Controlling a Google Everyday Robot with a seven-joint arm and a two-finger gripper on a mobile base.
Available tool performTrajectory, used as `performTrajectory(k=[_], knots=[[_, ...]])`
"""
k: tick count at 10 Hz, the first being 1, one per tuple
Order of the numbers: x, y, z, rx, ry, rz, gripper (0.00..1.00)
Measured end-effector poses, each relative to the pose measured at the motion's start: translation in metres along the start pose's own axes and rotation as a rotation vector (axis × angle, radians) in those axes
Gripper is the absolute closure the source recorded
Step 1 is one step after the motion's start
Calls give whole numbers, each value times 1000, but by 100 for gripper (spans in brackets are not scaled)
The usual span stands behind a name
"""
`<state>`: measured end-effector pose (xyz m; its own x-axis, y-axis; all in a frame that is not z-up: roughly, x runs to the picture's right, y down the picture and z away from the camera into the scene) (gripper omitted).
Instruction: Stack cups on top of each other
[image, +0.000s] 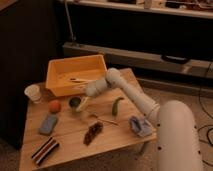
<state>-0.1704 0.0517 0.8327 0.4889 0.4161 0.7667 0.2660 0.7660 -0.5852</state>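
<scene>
Crowding the green cup (75, 102) mid-worktop (116, 139), the gripper (81, 104) is right against it; whether it grips, I cannot tell. Carried toward the white cup (33, 92) at ten o'clock, it might slip loose, or knock the ball (54, 106) at nine rolling.
</scene>
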Motion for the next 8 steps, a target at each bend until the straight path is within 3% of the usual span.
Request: performTrajectory(k=[2,3,4,8], knots=[[-13,-3,-3,-69,214,17,20],[-22,-5,-3,-97,291,20,20],[-26,-3,-8,-116,337,27,20],[-26,-2,-9,-120,348,30,20]])
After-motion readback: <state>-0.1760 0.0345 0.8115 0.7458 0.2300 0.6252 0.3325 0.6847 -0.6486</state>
